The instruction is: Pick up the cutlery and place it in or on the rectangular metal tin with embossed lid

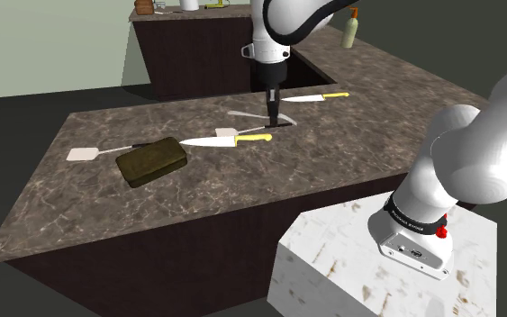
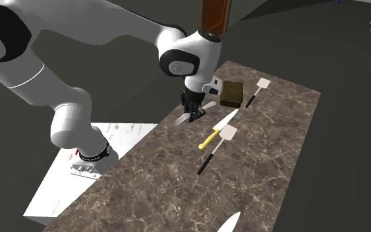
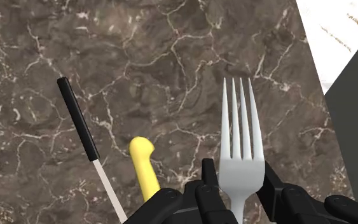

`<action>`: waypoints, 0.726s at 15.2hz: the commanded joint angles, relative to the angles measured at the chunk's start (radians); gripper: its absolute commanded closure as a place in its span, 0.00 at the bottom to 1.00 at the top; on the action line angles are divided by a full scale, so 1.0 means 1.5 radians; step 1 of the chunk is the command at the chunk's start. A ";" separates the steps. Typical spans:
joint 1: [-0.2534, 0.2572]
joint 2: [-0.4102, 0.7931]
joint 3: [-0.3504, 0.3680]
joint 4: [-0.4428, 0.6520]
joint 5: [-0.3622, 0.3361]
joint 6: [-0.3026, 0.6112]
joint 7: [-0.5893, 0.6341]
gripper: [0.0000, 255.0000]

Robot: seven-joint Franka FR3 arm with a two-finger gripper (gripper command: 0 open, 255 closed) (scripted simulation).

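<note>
On the stone counter [image 1: 242, 198]: dark olive tin [image 1: 151, 161], with the yellow-handled knife [image 1: 229, 140] just beside it.
Gripper [image 3: 238, 186]: fingers closed on the fork's neck, clasping it.
Fork [image 3: 237, 137]: white, tines pointing away from the hand, well apart from the tin.
Fork height: cannot tell whether it is clear of the counter.

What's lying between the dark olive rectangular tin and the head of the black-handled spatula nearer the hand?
The white blade of the yellow-handled knife lies between the dark olive tin and the spatula head, clearest in the second exterior view.
</note>
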 commanded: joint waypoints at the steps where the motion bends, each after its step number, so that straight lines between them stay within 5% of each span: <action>1: 0.012 0.051 0.012 0.043 0.011 0.008 0.016 1.00; 11: 0.055 0.271 0.055 0.296 0.037 -0.022 0.092 1.00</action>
